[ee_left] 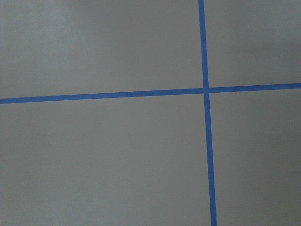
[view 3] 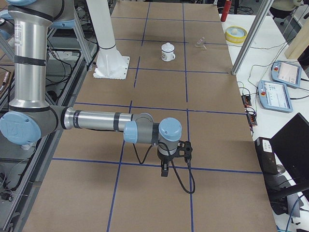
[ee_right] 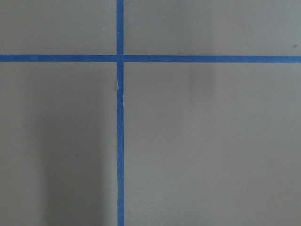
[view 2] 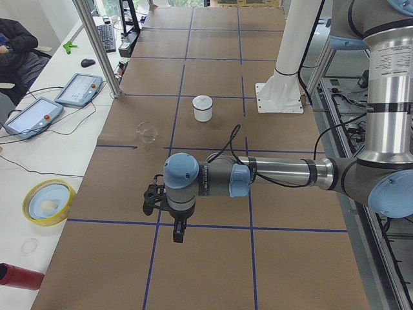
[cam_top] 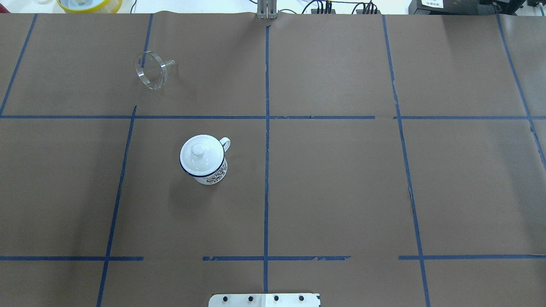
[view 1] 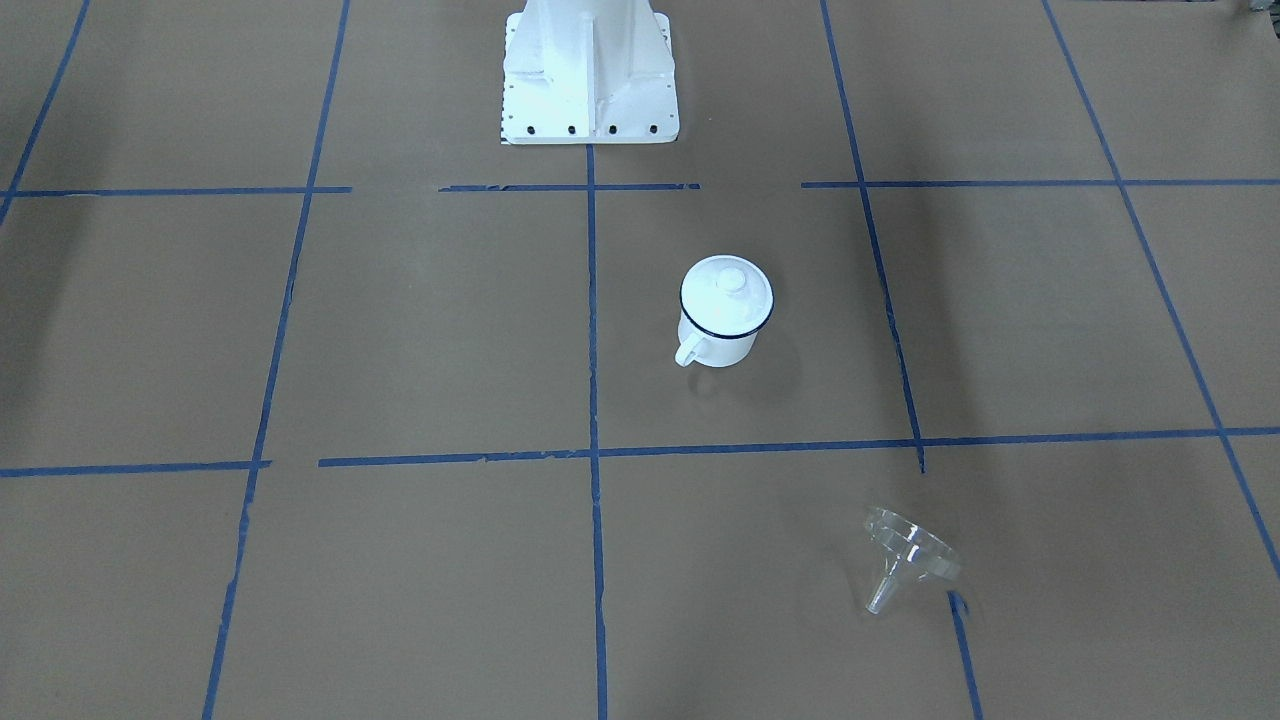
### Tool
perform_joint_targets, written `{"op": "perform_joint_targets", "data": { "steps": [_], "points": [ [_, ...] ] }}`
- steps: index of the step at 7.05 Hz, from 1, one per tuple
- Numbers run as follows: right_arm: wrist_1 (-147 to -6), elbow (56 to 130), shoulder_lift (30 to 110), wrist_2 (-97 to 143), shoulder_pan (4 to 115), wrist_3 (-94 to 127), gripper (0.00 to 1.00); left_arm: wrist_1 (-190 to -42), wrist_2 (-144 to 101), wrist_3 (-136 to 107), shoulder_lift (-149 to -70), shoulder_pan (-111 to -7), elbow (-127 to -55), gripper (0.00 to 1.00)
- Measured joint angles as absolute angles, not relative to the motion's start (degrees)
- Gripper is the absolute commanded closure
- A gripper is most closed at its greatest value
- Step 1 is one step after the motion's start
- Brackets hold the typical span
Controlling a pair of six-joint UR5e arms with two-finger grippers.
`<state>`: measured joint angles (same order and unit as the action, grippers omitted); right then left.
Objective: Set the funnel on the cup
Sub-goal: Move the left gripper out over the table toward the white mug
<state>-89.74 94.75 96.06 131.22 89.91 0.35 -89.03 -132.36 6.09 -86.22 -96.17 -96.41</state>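
The cup (view 1: 715, 338) is a white enamel mug with a dark blue rim. It stands upright near the table's middle, with a round white knobbed lid (view 1: 727, 293) on it. It also shows in the overhead view (cam_top: 212, 174). The clear funnel (view 1: 908, 553) lies on its side on the brown paper, apart from the cup, toward the operators' side (cam_top: 151, 70). My left gripper (view 2: 176, 227) and right gripper (view 3: 165, 169) show only in the side views, each over an end of the table and far from both things. I cannot tell whether they are open or shut.
The white robot base (view 1: 588, 70) stands behind the cup. A metal post (view 2: 97, 48), two teach pendants (view 2: 32, 116), a yellow bowl (view 2: 47, 201) and a red bottle (view 2: 16, 276) lie along the operators' edge. Blue tape lines cross the paper.
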Motion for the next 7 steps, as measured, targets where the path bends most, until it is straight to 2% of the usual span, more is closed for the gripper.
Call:
{"op": "perform_joint_targets", "data": {
  "steps": [5,7],
  "points": [
    [-89.7,94.7,96.1,131.2,89.9,0.4,0.00,-88.8,-137.6,5.6,-86.8,-95.2,-97.9,0.00],
    [-89.7,94.7,96.1,131.2,89.9,0.4,0.00,-90.0,-137.4,5.5,-91.0,-95.1,-100.2,0.00]
  ]
}}
